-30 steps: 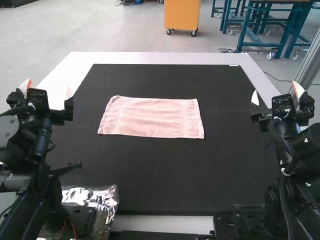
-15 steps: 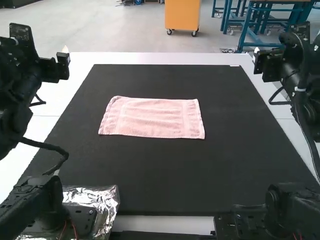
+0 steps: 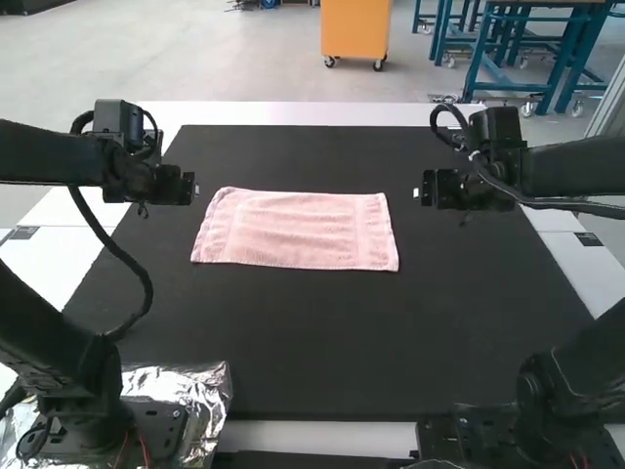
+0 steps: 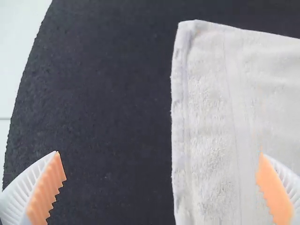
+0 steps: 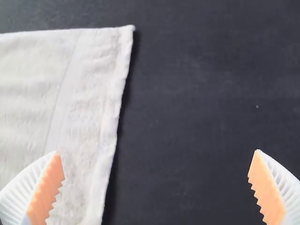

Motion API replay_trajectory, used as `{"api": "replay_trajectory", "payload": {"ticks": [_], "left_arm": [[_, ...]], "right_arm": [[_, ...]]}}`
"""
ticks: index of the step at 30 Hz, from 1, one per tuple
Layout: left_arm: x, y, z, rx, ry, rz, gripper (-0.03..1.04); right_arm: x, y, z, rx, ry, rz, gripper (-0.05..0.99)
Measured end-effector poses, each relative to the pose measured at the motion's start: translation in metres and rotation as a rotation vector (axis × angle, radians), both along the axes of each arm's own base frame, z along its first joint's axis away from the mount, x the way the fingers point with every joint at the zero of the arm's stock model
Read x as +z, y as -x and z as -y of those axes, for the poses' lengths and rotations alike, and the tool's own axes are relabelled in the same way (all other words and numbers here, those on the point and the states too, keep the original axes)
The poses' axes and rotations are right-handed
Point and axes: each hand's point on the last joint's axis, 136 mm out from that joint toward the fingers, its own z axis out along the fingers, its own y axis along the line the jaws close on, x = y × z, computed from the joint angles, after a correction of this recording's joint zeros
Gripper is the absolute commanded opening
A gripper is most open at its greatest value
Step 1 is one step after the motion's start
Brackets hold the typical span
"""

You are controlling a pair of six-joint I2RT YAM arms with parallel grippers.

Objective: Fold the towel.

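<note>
Hand towel (image 3: 296, 230) spread flat, all folding left; left claw (image 4: 159, 153), right claw (image 5: 156, 150) released, empty, near its opposite ends.

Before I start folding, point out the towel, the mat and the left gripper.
Towel (image 3: 298, 230): high view, middle of its upper face.
Mat (image 3: 322, 342): high view, bare part of its near half.
Left gripper (image 4: 159, 153): left wrist view, midway between its fingertips.
</note>
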Motion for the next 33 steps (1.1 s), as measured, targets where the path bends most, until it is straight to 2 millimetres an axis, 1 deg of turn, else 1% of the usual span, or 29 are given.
{"api": "replay_trajectory", "payload": {"ticks": [5, 9, 11, 16, 19, 24, 30, 33], "left_arm": [[-0.028, -0.016, 0.018, -0.049, 0.009, -0.052, 0.96], [-0.043, -0.033, 0.02, -0.057, 0.011, -0.071, 0.96], [-0.045, -0.043, 0.02, -0.055, 0.008, -0.06, 0.96], [-0.051, -0.064, 0.017, -0.05, -0.009, -0.047, 0.96], [-0.057, -0.073, 0.016, -0.051, -0.02, -0.044, 0.96], [-0.068, -0.082, 0.015, -0.058, -0.038, -0.038, 0.96], [-0.073, -0.092, 0.013, -0.071, -0.071, -0.008, 0.96], [-0.081, -0.095, 0.012, -0.078, -0.083, -0.022, 0.96]], "right_arm": [[-0.032, -0.012, -0.024, 0.051, 0.004, -0.088, 0.9], [-0.055, -0.022, -0.036, 0.073, 0.005, -0.143, 0.9], [-0.058, -0.027, -0.041, 0.08, 0.002, -0.139, 0.91], [-0.055, -0.045, -0.054, 0.098, -0.008, -0.093, 0.91], [-0.059, -0.054, -0.06, 0.105, -0.007, -0.089, 0.91], [-0.073, -0.065, -0.063, 0.105, -0.003, -0.094, 0.91], [-0.089, -0.081, -0.068, 0.11, 0.009, -0.108, 0.91], [-0.095, -0.089, -0.07, 0.113, 0.013, -0.106, 0.91]]}}
